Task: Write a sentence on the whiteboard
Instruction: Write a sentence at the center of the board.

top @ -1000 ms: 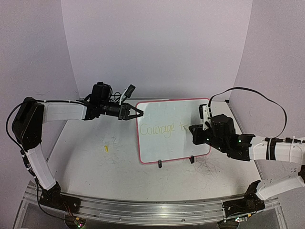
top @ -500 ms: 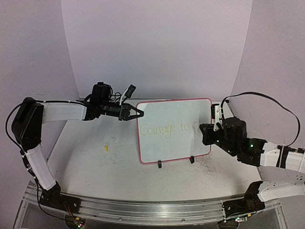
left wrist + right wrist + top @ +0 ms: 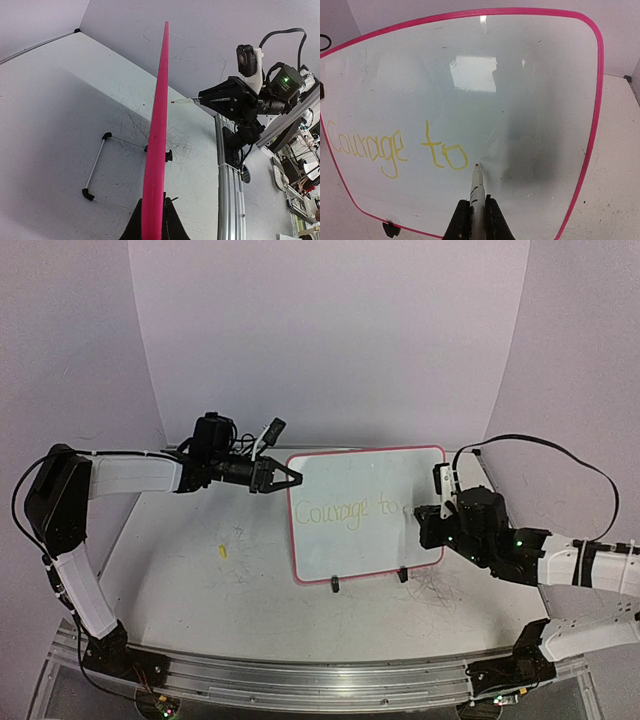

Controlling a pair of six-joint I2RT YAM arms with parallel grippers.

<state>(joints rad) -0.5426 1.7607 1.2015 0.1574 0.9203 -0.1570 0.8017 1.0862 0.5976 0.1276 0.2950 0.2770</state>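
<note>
The whiteboard (image 3: 350, 475), white with a pink rim, stands upright on the table. My left gripper (image 3: 290, 477) is shut on its upper left rim; the left wrist view shows the board edge-on (image 3: 159, 125) between the fingers (image 3: 172, 225). The sentence (image 3: 345, 510) reads "Courage to" in pale yellow (image 3: 395, 147). My right gripper (image 3: 428, 525) (image 3: 473, 220) is shut on a white marker (image 3: 476, 190). The marker tip points at the board just right of the "o". In the left wrist view a small gap shows between tip (image 3: 175, 102) and board.
A thin wire stand (image 3: 95, 167) with black feet props the board from behind. A small yellow scrap (image 3: 222, 550) lies on the table left of the board. An aluminium rail (image 3: 300, 675) runs along the near edge. Purple walls close in the back and sides.
The word "to" has been completed after "Courage". My right gripper with the marker swung right, then came back a little to the left. The left arm has held still.
</note>
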